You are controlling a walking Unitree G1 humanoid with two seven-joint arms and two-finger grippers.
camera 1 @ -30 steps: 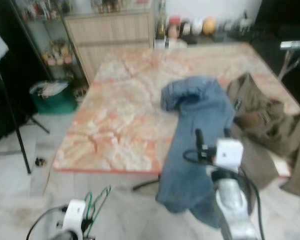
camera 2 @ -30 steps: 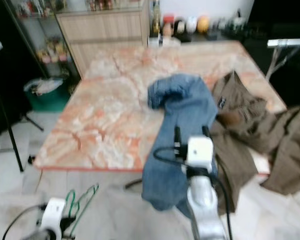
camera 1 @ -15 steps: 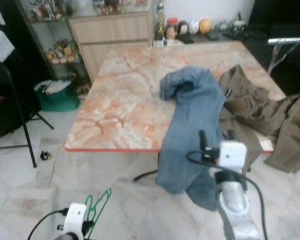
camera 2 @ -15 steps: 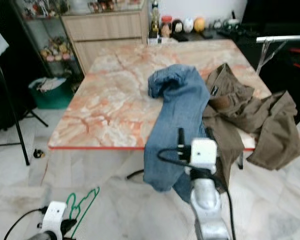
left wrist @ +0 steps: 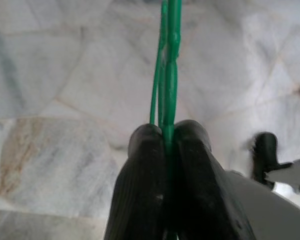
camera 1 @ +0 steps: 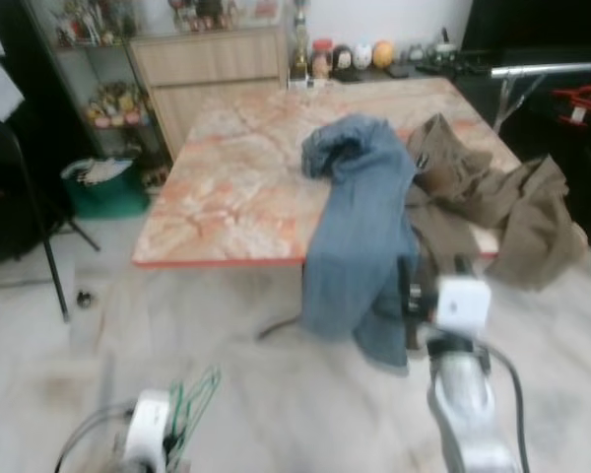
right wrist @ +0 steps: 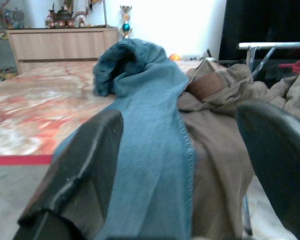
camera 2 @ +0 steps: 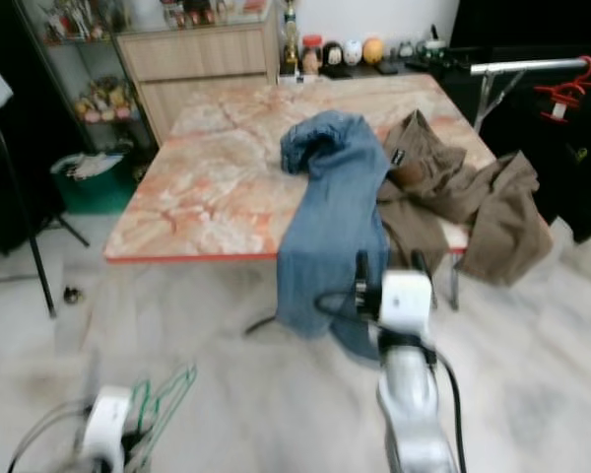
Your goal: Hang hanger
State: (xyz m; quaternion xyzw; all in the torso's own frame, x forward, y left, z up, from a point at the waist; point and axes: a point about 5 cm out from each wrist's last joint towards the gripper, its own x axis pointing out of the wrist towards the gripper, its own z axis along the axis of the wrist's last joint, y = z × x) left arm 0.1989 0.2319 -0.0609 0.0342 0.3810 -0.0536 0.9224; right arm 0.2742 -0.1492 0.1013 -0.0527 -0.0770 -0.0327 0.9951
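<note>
This is a lived-in home room. A pink marble-patterned surface (camera 2: pixel 207 187) carries blue jeans (camera 2: pixel 330 217) and an olive garment (camera 2: pixel 453 207). Behind it stands a wooden sideboard (camera 2: pixel 202 54) topped with jars and ornaments, beside a glass display shelf (camera 1: pixel 89 59) of trinkets. A green bin (camera 1: pixel 103 187) sits on the pale marble floor (camera 2: pixel 207 345), and a clothes rail (camera 2: pixel 532 67) with red hangers (camera 2: pixel 566 94) stands at the right.

marble table (camera 1: pixel 227 187), wooden sideboard (camera 1: pixel 212 59), pale floor (camera 1: pixel 236 394)
</note>
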